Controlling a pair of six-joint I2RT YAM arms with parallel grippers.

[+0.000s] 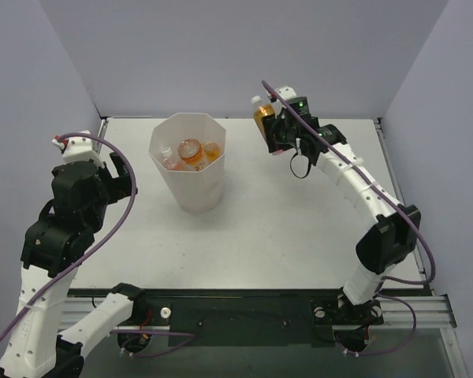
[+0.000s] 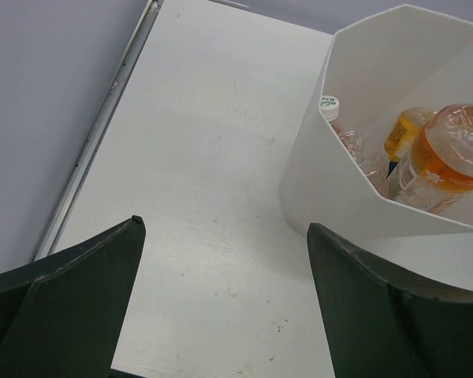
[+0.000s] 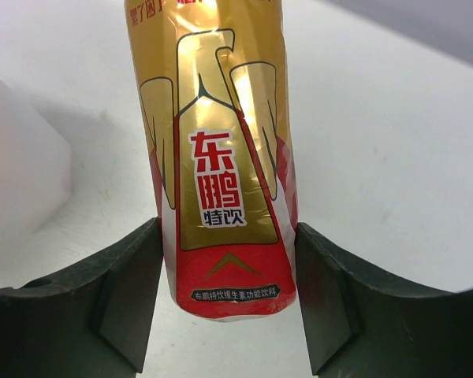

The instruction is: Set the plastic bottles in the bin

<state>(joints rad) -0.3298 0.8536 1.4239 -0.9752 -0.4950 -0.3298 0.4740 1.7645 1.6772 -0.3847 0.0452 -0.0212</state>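
While the right end effector (image 1: pixel 282 135) is clamping the gold-labelled bottle (image 3: pixel 225 157) near its base, seemingly for lifting it over the rim, this bottle is hanging above the desk (image 1: pixel 299 220), well right of the bin (image 1: pixel 197 187). Inside the bin three bottles (image 1: pixel 191 151) are lying overlapped and are hard to separate. The left end effector (image 2: pixel 225 228) is hanging beside the bin with its fingers apart and empty. The right wrist view is cutting off the held bottle's cap.

Three bottles (image 1: pixel 191 153) in the bin (image 1: pixel 191 189); a fourth bottle (image 1: pixel 262 116) (raised) to its right.
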